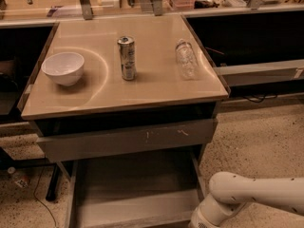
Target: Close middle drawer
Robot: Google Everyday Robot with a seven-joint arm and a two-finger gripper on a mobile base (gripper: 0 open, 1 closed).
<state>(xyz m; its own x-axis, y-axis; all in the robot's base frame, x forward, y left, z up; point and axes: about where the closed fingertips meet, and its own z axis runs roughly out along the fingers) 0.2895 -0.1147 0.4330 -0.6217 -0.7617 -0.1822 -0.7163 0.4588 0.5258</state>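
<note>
The middle drawer (135, 186) is pulled out below the table, a wide shallow grey tray with its plain front panel (137, 212) near the bottom edge of the view. Above it sits a grey drawer front with small white scratch marks (128, 139), slightly out from the table. My white arm (256, 194) comes in from the lower right and bends down by the open drawer's right front corner. My gripper is below the bottom edge of the view, out of sight.
The tan tabletop (156, 84) holds a white bowl (63, 68), an upright can (127, 57) and a clear plastic bottle lying down (185, 59). A grey shelf (259, 72) juts out at the right. Speckled floor lies to the right, cables at the left.
</note>
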